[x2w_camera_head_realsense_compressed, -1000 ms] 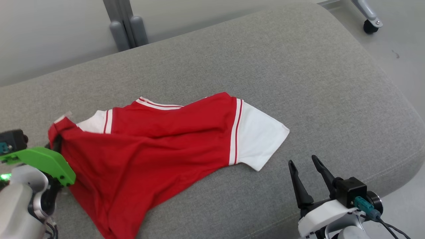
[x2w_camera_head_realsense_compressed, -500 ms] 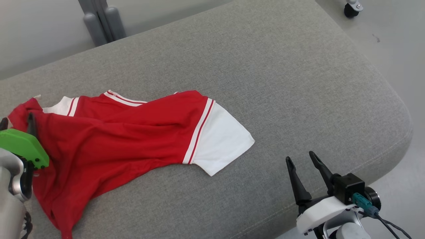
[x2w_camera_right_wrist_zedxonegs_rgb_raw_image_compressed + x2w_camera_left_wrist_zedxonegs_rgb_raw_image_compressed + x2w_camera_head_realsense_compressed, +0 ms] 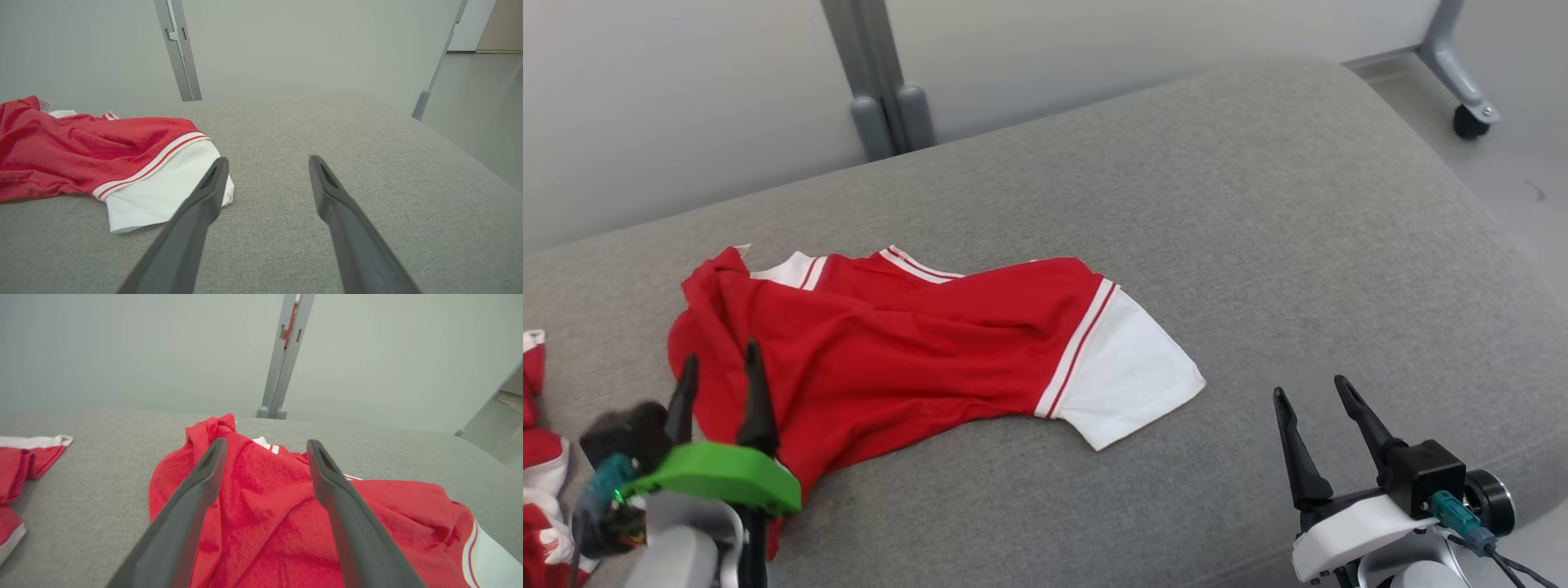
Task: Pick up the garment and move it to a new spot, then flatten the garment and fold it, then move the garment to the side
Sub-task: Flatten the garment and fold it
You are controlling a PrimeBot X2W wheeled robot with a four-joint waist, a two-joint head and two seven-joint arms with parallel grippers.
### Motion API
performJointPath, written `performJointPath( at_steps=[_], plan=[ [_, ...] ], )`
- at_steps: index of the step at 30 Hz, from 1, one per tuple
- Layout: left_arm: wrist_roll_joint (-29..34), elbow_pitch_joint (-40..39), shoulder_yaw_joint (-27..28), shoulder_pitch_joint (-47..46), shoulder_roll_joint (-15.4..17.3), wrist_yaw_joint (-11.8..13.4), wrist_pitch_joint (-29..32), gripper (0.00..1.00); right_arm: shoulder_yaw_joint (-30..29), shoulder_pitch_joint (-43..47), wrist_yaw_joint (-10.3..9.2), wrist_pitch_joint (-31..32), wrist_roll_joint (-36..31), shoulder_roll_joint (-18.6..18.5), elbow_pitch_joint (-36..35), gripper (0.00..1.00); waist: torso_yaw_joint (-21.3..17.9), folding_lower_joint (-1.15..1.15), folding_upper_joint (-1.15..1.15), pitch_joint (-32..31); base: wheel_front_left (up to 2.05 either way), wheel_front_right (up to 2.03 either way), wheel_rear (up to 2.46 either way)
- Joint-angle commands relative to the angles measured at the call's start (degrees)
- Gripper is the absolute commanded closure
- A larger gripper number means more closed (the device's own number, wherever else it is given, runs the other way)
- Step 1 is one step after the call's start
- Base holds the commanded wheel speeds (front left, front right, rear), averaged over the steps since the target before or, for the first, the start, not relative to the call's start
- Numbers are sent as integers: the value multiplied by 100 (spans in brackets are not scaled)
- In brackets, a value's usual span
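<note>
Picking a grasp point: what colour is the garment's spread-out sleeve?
White sleeve, red stripe at its seam; head view best.

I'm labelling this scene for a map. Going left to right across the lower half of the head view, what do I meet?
Red-and-white cloth at the left edge → left gripper → white sleeve of the red garment → right gripper.

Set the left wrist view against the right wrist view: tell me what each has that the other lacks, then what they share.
Left wrist: the open left tool above the garment, and a second red-and-white cloth at the far left. Right wrist: the open right tool above bare cushion, and the whole white sleeve. Both: the garment, the grey cushion, a grey post.
</note>
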Motion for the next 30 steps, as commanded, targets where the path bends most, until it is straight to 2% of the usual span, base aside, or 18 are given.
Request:
performJointPath(
  at_steps=[1,3,6,11,19,26,30],
  plan=[
    [230,-295,89,435,-141,11,-11,0,11,78,-8,-17,-55,-64,-57,0,589,0,0,-440,0,0,0],
    [469,-767,273,918,-397,29,-7,0,32,52,-8,-17,-71,-107,-100,0,714,0,0,-481,0,0,0],
    [842,-1251,502,1614,-722,-73,-8,0,78,-20,-8,-17,-77,-179,-123,0,871,0,0,-530,0,0,0],
    [1467,-1560,923,2338,-1082,-410,-8,0,62,13,-8,-17,-41,-161,-3,0,1043,0,0,-636,0,0,0],
    [2196,-1507,1536,2961,-1430,-932,-9,0,90,129,-8,-17,-17,-71,326,0,1007,0,0,-705,0,0,0],
    [2337,-1468,1772,3001,-1561,-1183,-9,0,40,134,-8,-17,-5,-30,440,0,929,0,0,-664,0,0,0],
    [2327,-1434,1808,2964,-1592,-1235,-9,0,20,110,-8,-17,-3,-20,472,0,917,0,0,-641,0,0,0]
  ],
)
